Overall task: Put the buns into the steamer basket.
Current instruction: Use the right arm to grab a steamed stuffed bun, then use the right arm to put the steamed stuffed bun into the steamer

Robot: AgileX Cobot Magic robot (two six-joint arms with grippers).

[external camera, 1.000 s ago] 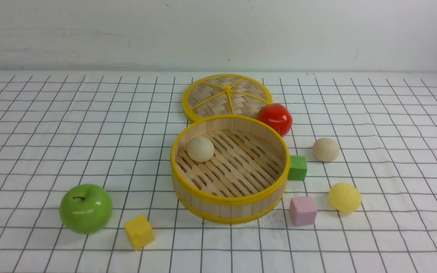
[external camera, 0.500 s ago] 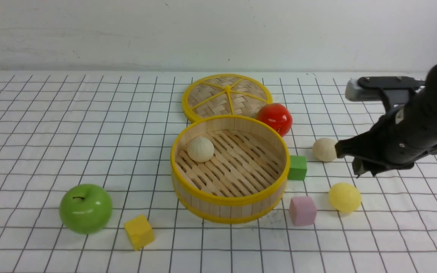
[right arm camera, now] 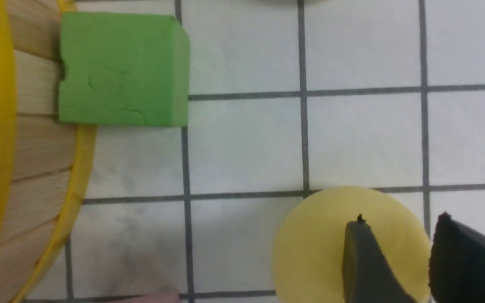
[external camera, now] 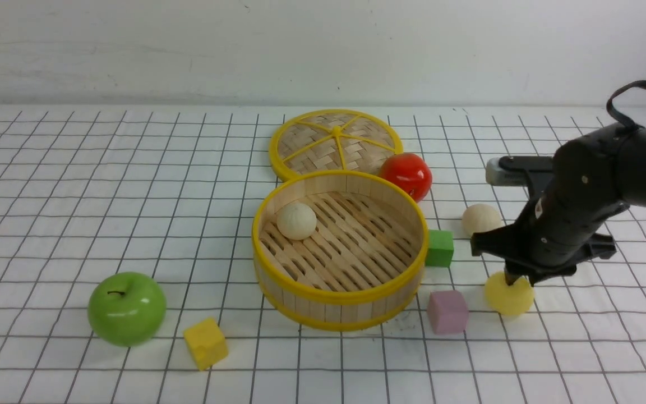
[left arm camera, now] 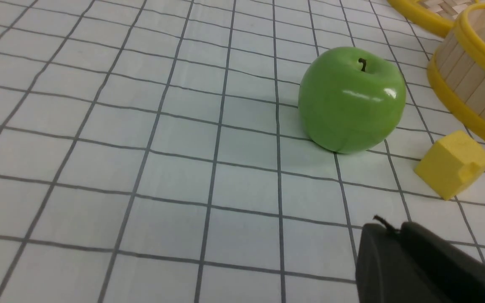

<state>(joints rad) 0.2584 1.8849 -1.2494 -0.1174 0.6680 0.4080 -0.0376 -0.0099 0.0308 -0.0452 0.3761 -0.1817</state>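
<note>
The black right gripper (external camera: 519, 282) reaches the pale yellow, matte dome-shaped bun (external camera: 509, 294) on the white gridded table (external camera: 356, 370), having entered the front view a moment ago and come lower and nearer since, a move that appears to open the pick-up of a second bun for the round, light-wood steamer basket with yellow rims (external camera: 341, 325). Its two fingers stand apart, one over the bun and the other by its edge, with no grip on it to be seen; whether they touch it cannot be told. One cream-beige, matte dome-shaped bun (external camera: 296, 221) sits on the basket's slatted floor, while its cream-beige, matte dome-shaped counterpart (external camera: 481, 219) rests on the table beyond the green cube (external camera: 439, 248), partly behind the arm. None of the three has visibly shifted over the past second, leaving the task about a third done by the count. The next move likely calls for centring the fingers astride the yellow bun before closing, as an off-centre pinch could roll it toward the pink cube (external camera: 447, 312). At the left gripper (left arm camera: 411, 261), seen only in part in its wrist view, the fingers are nearly shut
</note>
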